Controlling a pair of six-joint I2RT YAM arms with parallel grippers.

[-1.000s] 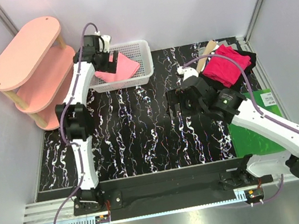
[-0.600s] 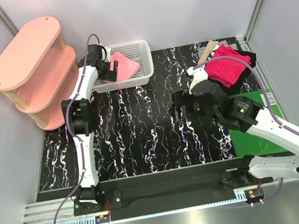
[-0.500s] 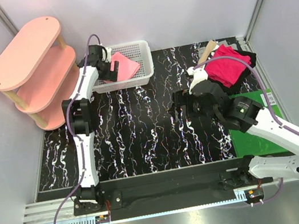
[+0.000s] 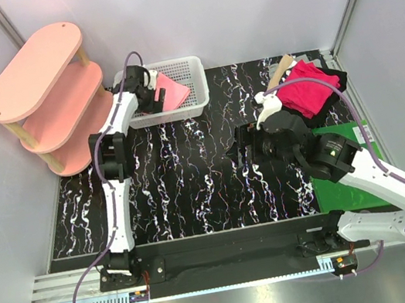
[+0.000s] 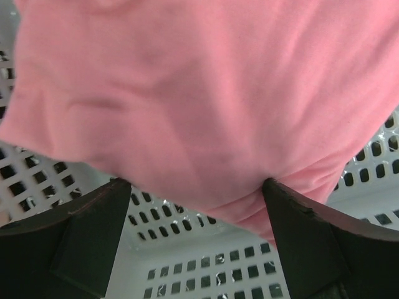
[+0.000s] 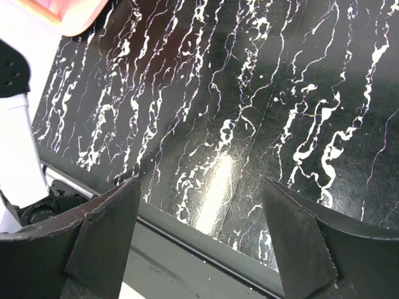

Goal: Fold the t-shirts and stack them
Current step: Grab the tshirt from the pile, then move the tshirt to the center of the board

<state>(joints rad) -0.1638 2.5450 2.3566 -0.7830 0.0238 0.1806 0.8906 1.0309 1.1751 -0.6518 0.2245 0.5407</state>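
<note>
**Left tool (image 5: pixel 194 187) and right tool (image 6: pixel 201 187) both released**

Left tool sits inside the single white mesh basket (image 5: pixel 206 265), jaws spread wide. The salmon-pink t-shirt (image 5: pixel 199 93) is bunched just past its fingertips and not pinched; whether cloth touches them cannot be told. Right tool hovers, jaws apart and holding nothing, over the bare black-marbled desk (image 6: pixel 249 93). The second shirt, the magenta-red t-shirt (image 4: pixel 305 90), lies crumpled at the desk's far right corner, well apart from the basket. One green mat (image 4: pixel 345 181) lies nearer. One three-tier pink shelf unit (image 4: pixel 42 85) stands at far left.

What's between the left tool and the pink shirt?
Nothing: left wrist view shows the pink shirt right at the tips of the open left tool.
</note>
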